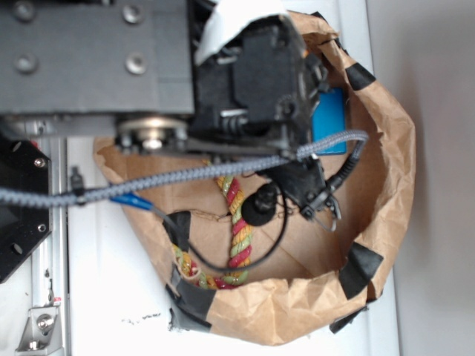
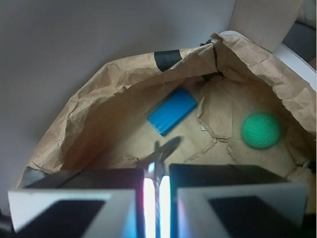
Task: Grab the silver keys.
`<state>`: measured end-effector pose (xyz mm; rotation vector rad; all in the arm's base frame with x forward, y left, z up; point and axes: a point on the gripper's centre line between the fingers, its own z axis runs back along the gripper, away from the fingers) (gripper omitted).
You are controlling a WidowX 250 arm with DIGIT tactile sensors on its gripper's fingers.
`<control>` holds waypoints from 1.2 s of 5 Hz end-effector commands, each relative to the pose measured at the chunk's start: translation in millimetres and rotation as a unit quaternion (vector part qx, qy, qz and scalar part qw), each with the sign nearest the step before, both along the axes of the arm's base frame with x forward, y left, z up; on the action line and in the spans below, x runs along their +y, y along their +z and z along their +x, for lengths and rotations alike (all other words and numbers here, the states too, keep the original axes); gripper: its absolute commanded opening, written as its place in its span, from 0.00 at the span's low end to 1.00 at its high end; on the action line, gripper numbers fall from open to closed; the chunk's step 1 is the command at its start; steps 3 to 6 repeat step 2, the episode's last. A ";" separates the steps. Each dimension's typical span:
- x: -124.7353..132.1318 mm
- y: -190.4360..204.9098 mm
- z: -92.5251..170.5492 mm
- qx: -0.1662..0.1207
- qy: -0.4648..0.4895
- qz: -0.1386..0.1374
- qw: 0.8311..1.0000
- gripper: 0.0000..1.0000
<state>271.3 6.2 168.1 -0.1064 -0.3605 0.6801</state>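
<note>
In the wrist view my gripper [image 2: 157, 194] is shut on the silver keys [image 2: 164, 150]. A thin metal blade stands in the narrow bright slit between the two fingers, and flat silver key ends stick out past the tips above the paper floor. In the exterior view the gripper [image 1: 312, 191] hangs inside the brown paper bag [image 1: 390, 156]. Silver key ends [image 1: 327, 211] dangle beside its tip, and a dark round fob [image 1: 260, 207] with a black loop hangs to its left.
A blue block [image 2: 172, 111] lies near the bag's back wall, also seen as the blue block [image 1: 329, 122]. A green ball [image 2: 261, 130] rests at the right. A multicoloured twisted rope [image 1: 237, 231] lies on the bag floor. The crumpled bag walls [image 2: 119, 87] rise all round.
</note>
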 end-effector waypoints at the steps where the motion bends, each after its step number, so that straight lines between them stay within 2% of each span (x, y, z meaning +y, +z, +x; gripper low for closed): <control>1: -10.3 -4.8 4.6 -0.040 0.006 0.027 0.999 0.00; 2: -21.6 -22.4 9.3 -0.058 0.015 0.066 0.996 0.00; 6: -21.6 -22.4 9.3 -0.058 0.015 0.066 0.996 0.00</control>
